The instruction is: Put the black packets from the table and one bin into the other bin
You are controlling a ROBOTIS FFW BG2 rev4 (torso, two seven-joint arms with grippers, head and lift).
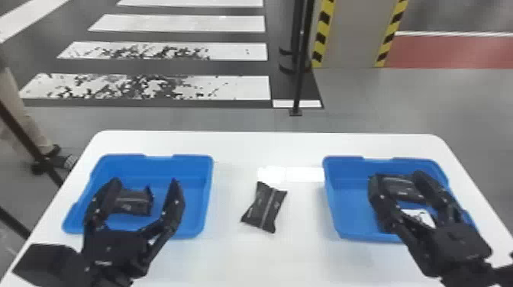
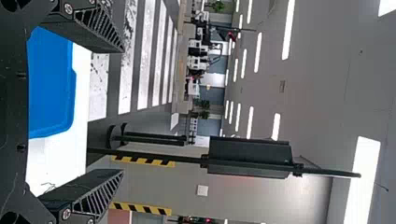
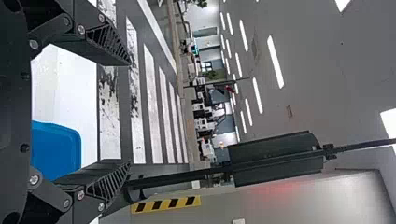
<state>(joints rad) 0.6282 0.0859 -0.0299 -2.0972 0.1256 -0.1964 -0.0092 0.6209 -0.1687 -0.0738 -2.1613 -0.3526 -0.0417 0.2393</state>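
In the head view my left gripper [image 1: 145, 183] stands open over the left blue bin [image 1: 191, 171], where a black packet [image 1: 133, 202] shows between its fingers. My right gripper [image 1: 395, 177] is open above the right blue bin [image 1: 343, 206]; black packets [image 1: 404, 189] show between and beside its fingers, partly hidden by them. Another black packet [image 1: 265, 208] lies on the white table between the bins. In the left wrist view the left gripper [image 2: 122, 111] has its fingers wide apart with nothing between them. The right wrist view has the right gripper [image 3: 130, 112] likewise spread and unloaded.
The white table [image 1: 267, 149] carries both bins, set well apart. Behind it a black post [image 1: 299, 76] stands on the floor. A person's leg and shoe are beyond the table's left edge.
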